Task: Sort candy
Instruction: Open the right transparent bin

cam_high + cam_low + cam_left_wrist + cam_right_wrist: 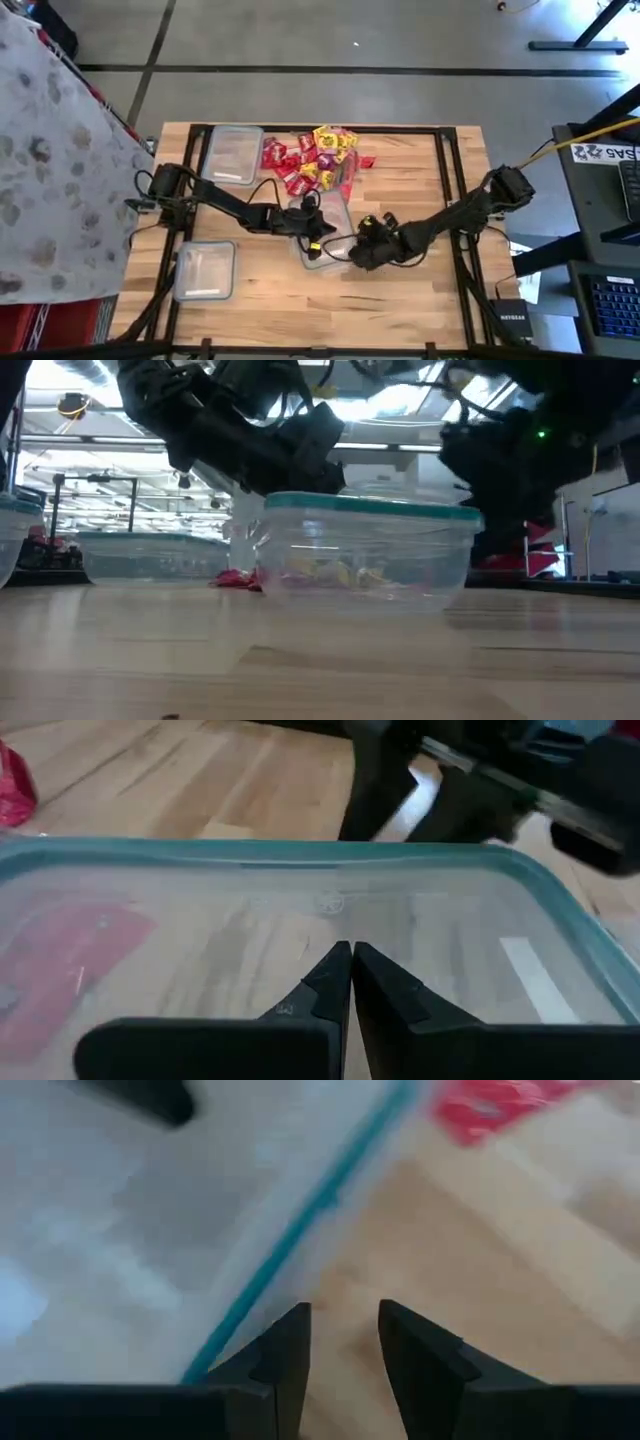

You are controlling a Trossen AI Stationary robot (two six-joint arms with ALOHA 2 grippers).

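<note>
Lidded clear tub (368,550) sits between both end effectors, candy (312,157) behind.

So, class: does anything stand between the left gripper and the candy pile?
Yes. The left gripper hangs over the middle tub, whose far wall stands between it and the candy pile beyond. The right gripper waits beside the tub.

I work in a lab or workshop hall: bare concrete floor (330,40) around my wooden surface (400,290), a keyboard (612,305) on a desk beside me, a yellow cable (590,135), and high ceiling beams with strip lights (100,420) (seen low across the room).
</note>
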